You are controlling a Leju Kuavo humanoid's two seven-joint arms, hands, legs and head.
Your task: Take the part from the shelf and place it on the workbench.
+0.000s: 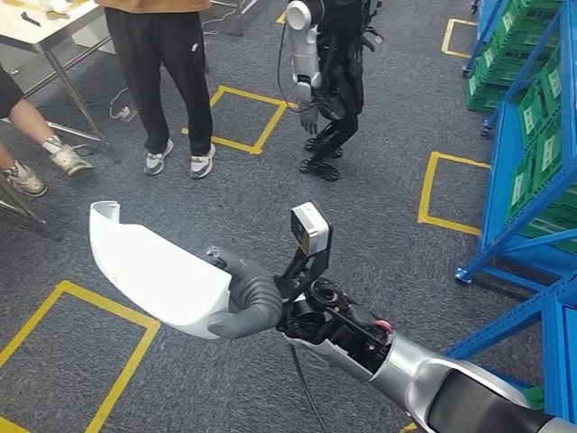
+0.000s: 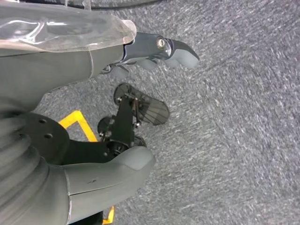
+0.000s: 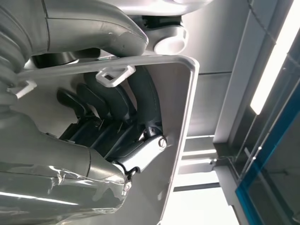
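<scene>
The part is a long white curved shell. In the head view my right hand grips it at its near end and holds it out over the grey carpet, well left of the blue shelf. In the right wrist view the dark fingers curl inside the shell's white wall while the thumb presses on its outer side. My left hand hangs over the carpet, its fingers and thumb apart with nothing between them.
The blue shelf holds green bins along the right edge. Another robot stands ahead. A person in black trousers stands ahead on the left, and another person's legs show at far left by a table. Yellow tape squares mark the carpet.
</scene>
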